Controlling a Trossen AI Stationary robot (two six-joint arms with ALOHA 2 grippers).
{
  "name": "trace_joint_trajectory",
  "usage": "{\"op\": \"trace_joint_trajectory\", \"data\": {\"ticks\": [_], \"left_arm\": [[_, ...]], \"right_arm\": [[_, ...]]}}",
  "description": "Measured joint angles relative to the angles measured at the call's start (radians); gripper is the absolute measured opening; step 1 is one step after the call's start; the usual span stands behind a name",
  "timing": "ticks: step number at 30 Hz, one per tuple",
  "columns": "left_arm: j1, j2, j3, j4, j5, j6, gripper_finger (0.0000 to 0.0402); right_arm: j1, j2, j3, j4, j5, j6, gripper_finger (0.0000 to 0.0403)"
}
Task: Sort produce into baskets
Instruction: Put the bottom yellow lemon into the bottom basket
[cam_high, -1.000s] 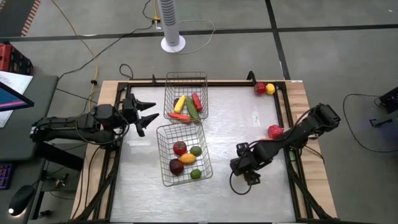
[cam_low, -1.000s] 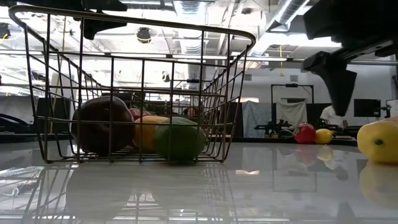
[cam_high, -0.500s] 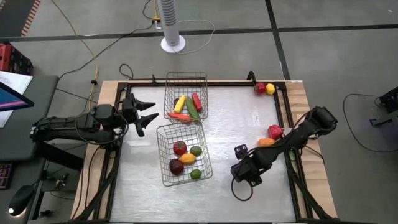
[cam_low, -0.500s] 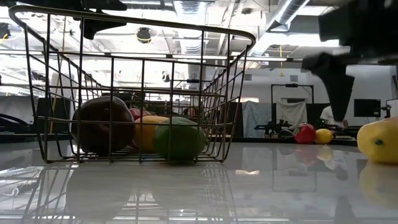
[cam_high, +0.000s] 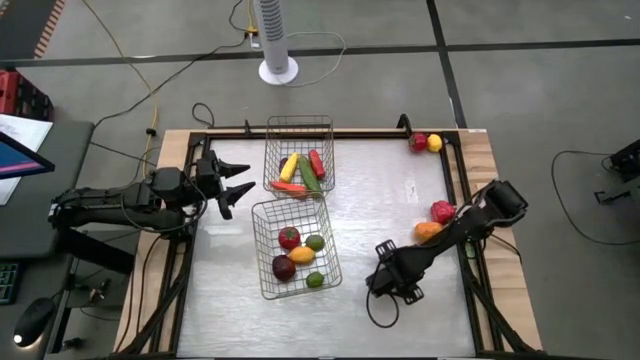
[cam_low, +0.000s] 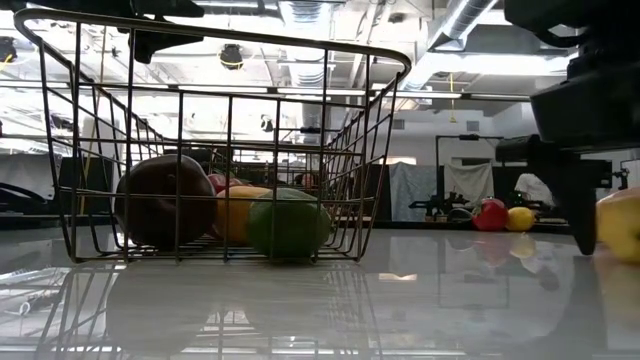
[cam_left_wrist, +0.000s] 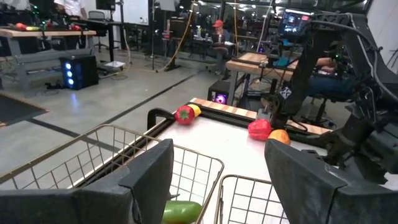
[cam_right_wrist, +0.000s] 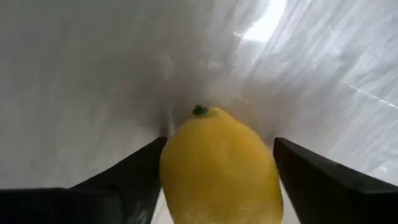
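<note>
Right gripper (cam_right_wrist: 214, 186), lower right of the high view, has its fingers spread around a lemon (cam_right_wrist: 217, 165) on the table. Closing off-centre could squirt it away. Left gripper (cam_high: 232, 183) waits spread at left.

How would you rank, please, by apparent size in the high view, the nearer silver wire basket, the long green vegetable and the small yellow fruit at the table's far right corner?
1. Nearer silver wire basket
2. Long green vegetable
3. Small yellow fruit
</note>
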Motion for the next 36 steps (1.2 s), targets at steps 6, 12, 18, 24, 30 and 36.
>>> {"op": "trace_joint_trajectory", "data": {"ticks": [6, 12, 18, 24, 30, 36], "left_arm": [[0.0, 0.0, 0.0, 0.0, 0.0, 0.0, 0.0239], [0.0, 0.0, 0.0, 0.0, 0.0, 0.0, 0.0239], [0.0, 0.0, 0.0, 0.001, 0.0, 0.0, 0.0239], [0.0, 0.001, 0.0, 0.012, 0.0, -0.002, 0.0239], [0.0, 0.001, 0.0, 0.011, 0.01, -0.002, 0.0239], [0.0, 0.001, 0.0, 0.008, 0.01, -0.002, 0.0239]], "right_arm": [[-0.014, -0.017, -0.005, -0.043, 0.004, -0.002, 0.0255], [-0.016, -0.019, 0.018, -0.123, 0.009, -0.029, 0.0222], [-0.062, -0.019, 0.187, -0.292, 0.131, 0.009, 0.0244], [-0.134, -0.021, 0.372, -0.211, 0.273, 0.009, 0.0244], [-0.226, -0.021, 0.472, -0.078, 0.296, -0.026, 0.0244], [-0.31, -0.02, 0.5, 0.113, 0.285, -0.031, 0.0244]]}}
